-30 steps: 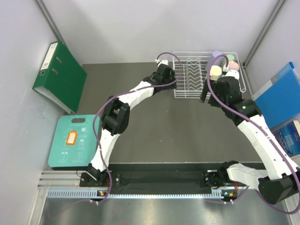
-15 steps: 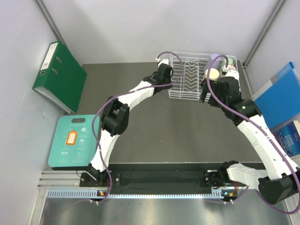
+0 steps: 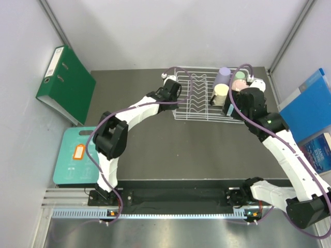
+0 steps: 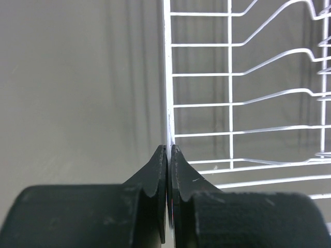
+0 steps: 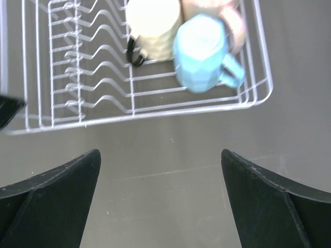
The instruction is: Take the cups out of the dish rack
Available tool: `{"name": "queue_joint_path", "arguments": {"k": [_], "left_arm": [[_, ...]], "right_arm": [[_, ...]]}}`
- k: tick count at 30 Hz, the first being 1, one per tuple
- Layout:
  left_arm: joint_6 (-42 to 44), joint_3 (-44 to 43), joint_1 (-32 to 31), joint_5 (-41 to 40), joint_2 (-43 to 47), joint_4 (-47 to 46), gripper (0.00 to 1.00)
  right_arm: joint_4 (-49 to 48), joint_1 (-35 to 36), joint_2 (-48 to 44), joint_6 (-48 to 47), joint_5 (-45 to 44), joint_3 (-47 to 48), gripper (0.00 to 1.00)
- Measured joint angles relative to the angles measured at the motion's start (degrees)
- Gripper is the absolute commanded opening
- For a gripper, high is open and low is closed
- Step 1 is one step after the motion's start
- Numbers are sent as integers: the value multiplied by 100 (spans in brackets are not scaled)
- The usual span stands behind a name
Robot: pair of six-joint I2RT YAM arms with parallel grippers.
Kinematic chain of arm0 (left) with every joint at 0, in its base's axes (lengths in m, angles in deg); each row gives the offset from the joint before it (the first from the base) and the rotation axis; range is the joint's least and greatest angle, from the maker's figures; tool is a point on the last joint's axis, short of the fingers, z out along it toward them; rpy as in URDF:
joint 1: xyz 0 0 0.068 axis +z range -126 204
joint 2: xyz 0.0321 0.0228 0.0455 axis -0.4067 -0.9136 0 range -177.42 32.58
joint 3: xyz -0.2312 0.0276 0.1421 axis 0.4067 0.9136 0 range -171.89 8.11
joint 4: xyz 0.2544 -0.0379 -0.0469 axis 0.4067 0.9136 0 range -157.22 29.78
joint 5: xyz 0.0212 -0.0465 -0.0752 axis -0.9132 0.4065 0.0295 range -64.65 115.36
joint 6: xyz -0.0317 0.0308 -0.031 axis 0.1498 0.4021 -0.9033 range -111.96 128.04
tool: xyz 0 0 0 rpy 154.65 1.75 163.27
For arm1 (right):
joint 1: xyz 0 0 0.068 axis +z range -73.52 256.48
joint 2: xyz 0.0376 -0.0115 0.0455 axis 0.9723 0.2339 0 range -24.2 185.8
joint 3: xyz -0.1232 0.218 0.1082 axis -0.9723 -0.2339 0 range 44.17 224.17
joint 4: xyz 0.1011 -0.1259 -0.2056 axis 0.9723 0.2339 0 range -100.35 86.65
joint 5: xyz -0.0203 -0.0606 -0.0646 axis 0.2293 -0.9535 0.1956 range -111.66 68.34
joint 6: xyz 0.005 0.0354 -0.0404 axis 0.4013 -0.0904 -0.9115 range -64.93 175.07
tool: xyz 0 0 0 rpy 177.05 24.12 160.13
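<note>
Left hand (image 4: 168,150) pinches the dish rack (image 4: 166,77) by its left end wire. Right hand (image 5: 160,155) gapes wide and empty just short of the rack's right end. There the light blue cup (image 5: 201,51) sits ahead, probably nearest, handle pointing right.

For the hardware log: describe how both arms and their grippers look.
Both the left arm and right arm have white link shells with black joints, and a purple cable loops along each. The left gripper and right gripper carry matte black fingers tapering to wedge tips.
</note>
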Motion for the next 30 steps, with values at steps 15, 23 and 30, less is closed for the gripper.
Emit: {"name": "queue_joint_path", "arguments": {"k": [15,23,30], "left_arm": [[-256,2260,70,15,2319,1340,0],[-280,2911,79,-2,3195,1939,0],[-382,3220,79,61,3447,1974,0]], "right_arm": [[-26,-68,-17,-46,-570,-280,89],[-125,-160,173,-66,-520,-750,73],[-149,-162,160,7,-417,-1283,74]]}}
